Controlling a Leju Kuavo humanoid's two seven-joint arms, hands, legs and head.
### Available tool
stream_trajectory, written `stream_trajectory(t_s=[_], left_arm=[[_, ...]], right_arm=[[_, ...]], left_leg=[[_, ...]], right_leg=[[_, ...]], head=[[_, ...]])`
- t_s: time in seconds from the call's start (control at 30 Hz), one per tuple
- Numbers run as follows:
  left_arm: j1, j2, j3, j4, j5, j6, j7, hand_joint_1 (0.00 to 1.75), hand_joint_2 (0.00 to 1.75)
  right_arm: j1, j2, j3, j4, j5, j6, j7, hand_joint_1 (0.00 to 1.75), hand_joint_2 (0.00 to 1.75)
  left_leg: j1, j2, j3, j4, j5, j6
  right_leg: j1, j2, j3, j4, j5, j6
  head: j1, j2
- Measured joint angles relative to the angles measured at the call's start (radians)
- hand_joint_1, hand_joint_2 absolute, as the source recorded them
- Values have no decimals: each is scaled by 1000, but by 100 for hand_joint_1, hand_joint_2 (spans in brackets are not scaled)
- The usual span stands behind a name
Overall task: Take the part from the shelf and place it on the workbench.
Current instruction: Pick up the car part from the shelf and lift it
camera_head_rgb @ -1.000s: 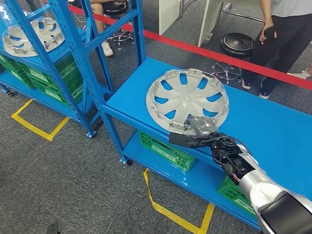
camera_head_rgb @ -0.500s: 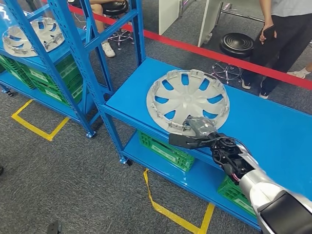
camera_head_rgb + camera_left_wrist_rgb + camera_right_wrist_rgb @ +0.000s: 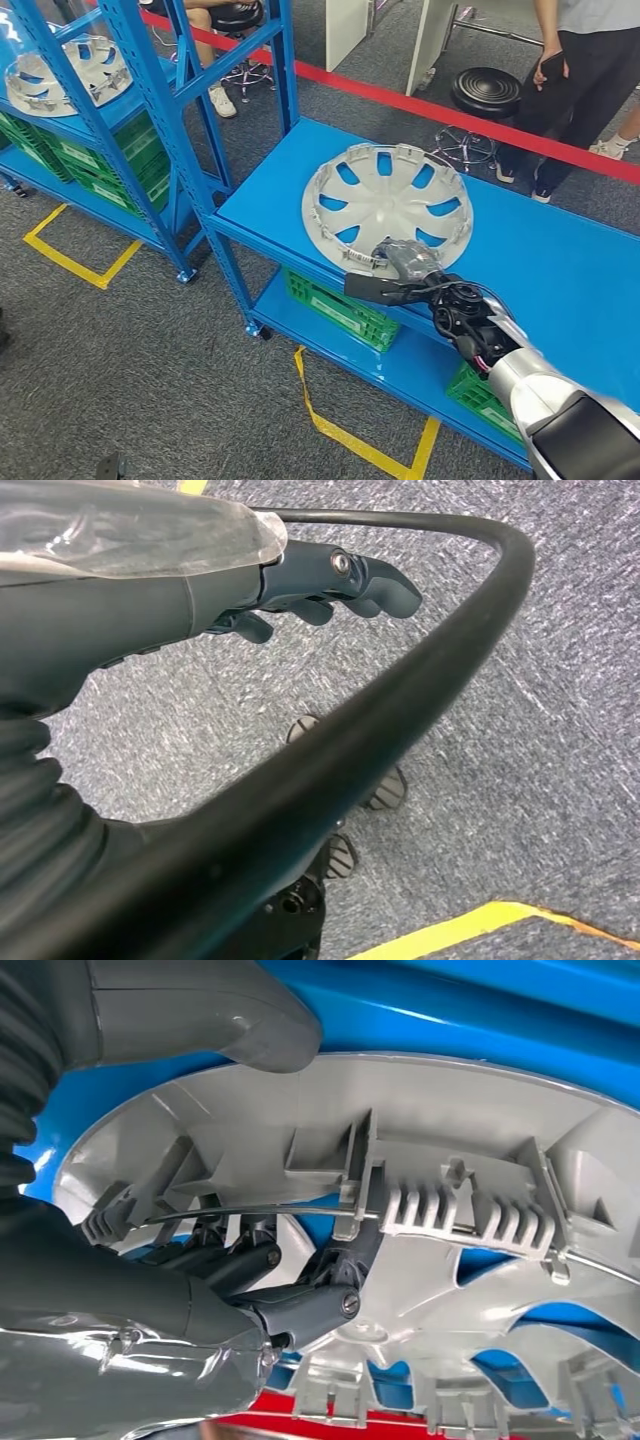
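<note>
Right hand (image 3: 404, 262) grips hubcap (image 3: 387, 203) rim on shelf (image 3: 543, 260); green crates (image 3: 340, 308) below; left hand (image 3: 317, 580) empty, fingers apart.

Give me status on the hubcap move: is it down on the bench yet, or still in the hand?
Not yet: the hubcap still lies flat on the blue shelf. In hand: the right hand still grips its near rim; the right wrist view shows fingers hooked inside the rim. Left: lift the hubcap off the shelf and place it on the workbench. The left hand hangs over the floor, holding nothing.
</note>
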Motion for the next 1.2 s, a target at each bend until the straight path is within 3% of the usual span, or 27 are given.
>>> stream_trajectory(t_s=[0.5,0.73,1.2], left_arm=[[2,0,0,0,14,12,-2,0,175],[3,0,0,0,18,16,-2,0,175],[3,0,0,0,5,21,-9,0,175]], right_arm=[[2,-15,-56,-210,-306,1,-30,162,175],[10,-22,-60,-303,-352,-5,-30,156,175],[35,-38,-62,-370,-372,-26,-26,161,175]], left_leg=[[0,2,0,0,0,0],[1,2,0,0,0,0],[1,2,0,-1,0,0]], right_leg=[[0,3,-2,0,0,0],[0,2,-2,0,0,0],[0,3,-2,0,0,0]], head=[[0,0],[-1,0],[-1,0]])
